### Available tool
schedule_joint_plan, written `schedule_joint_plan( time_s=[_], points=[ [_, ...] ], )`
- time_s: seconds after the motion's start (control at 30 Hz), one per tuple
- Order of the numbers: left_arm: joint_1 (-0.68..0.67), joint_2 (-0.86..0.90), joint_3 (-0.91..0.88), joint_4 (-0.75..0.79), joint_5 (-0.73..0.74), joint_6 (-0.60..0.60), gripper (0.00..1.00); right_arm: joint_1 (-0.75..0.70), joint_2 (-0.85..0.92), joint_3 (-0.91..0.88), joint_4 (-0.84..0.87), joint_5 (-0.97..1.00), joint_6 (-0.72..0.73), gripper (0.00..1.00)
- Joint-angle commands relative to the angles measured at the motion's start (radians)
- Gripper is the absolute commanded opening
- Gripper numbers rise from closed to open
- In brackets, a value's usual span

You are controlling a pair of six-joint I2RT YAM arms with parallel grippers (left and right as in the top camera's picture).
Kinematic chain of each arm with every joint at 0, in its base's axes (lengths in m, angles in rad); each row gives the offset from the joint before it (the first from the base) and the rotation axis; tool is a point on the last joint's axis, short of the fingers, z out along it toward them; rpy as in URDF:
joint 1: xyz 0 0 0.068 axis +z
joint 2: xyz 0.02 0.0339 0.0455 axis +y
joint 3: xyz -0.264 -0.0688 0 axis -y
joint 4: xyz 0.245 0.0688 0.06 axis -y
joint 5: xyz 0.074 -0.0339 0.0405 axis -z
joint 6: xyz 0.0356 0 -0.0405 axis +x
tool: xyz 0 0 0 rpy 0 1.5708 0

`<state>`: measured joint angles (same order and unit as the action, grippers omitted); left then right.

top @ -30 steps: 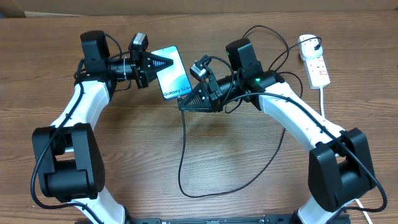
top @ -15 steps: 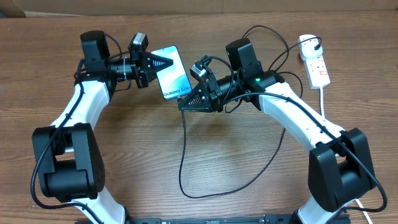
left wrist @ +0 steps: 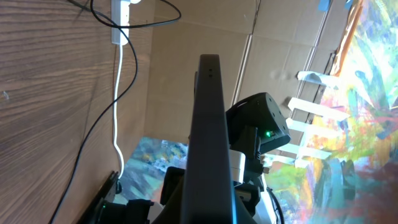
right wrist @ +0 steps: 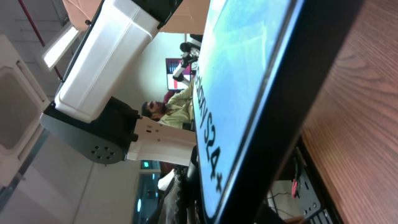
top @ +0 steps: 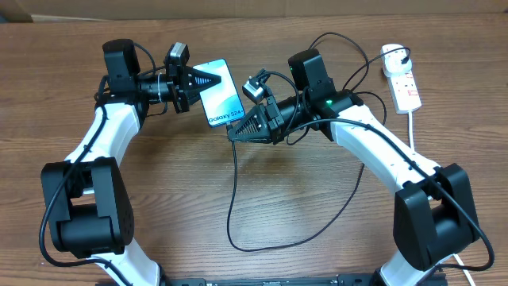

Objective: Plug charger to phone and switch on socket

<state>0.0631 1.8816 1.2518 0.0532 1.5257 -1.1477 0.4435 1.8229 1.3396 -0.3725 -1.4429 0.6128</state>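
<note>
Wood-grain table (top: 167,179) ran under both arms, and from where I stood the phone (top: 225,99) was up off it, near the far middle. The left gripper (top: 213,79) had its fingers pinched tight on one long edge of it. The lit blue-white screen faced upward at a slant. In the left wrist view the handset showed as a thin dark slab, edge-on and rising straight out from the fingers.

The right gripper (top: 235,133) sat just at the phone's lower short edge, its jaws drawn narrow. The charger (top: 232,199) came out from under its tip. I could not make out the small connector itself, nor whether it had met the port. The right wrist view showed the screen and its black rim, close up.

From that tip the black cable dropped toward the near side of the table in a long loop. It swung back up past the right arm and reached the socket (top: 406,87), which lay at the far right with its white cord (top: 412,127) trailing toward the near edge. A white plug sat at its rounded far end. Whether its red switches were on, I could not tell.
</note>
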Motion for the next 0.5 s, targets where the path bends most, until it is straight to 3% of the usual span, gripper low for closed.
schedule_joint_plan(
  time_s=[0.0, 0.47],
  points=[
    [-0.018, -0.004, 0.020, 0.003, 0.057, 0.002, 0.04, -0.021, 0.004, 0.006, 0.003, 0.040, -0.036, 0.04],
    [-0.018, -0.004, 0.020, 0.004, 0.057, 0.022, 0.04, -0.045, 0.003, 0.006, -0.004, 0.035, 0.015, 0.04]
  ],
)
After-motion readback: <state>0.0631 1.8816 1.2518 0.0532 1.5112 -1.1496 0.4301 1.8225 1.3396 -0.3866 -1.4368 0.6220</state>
